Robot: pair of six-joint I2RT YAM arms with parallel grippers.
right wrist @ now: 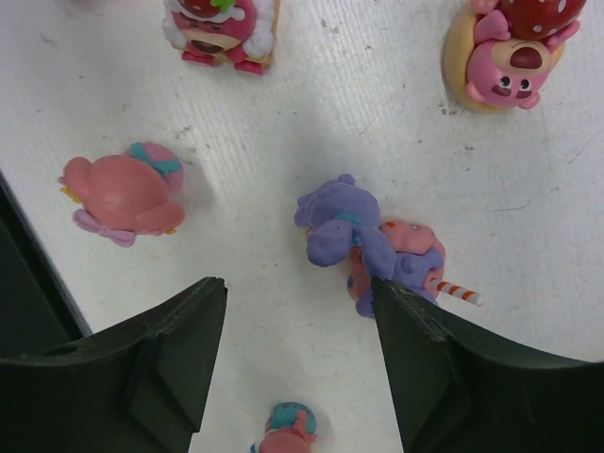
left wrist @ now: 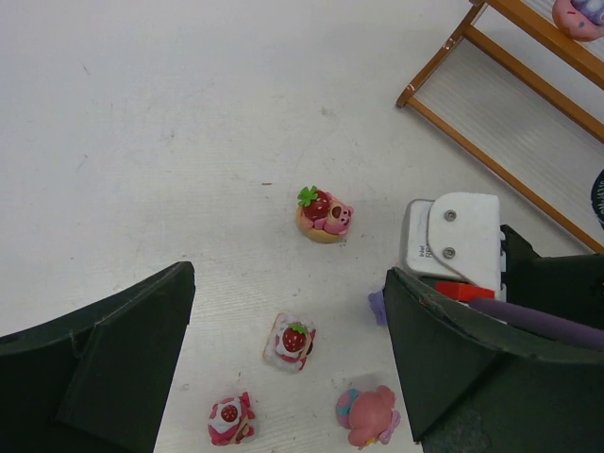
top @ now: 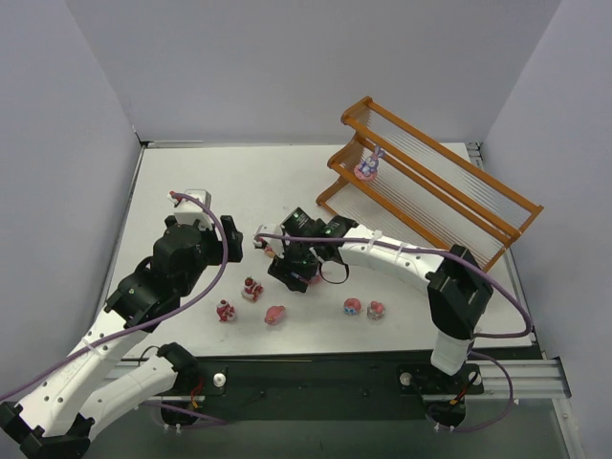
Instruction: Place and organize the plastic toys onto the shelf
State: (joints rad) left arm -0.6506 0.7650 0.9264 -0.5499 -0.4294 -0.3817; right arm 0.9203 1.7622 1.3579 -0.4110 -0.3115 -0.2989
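We see our left gripper hanging wide and empty above the table, seemingly waiting, with loose toys below. Our right gripper is low and spread, holding nothing, probably lining up a pickup. The toppled purple bunny toy lies below its open fingers. At far right, the shelf bears one bunny.

The shelf stood at the far right of the table, with one toy on it near its left end. Under the right claw another toy lay on the table between the fingers. Three toys lay left of this claw and two toys right of it, all toward the near edge
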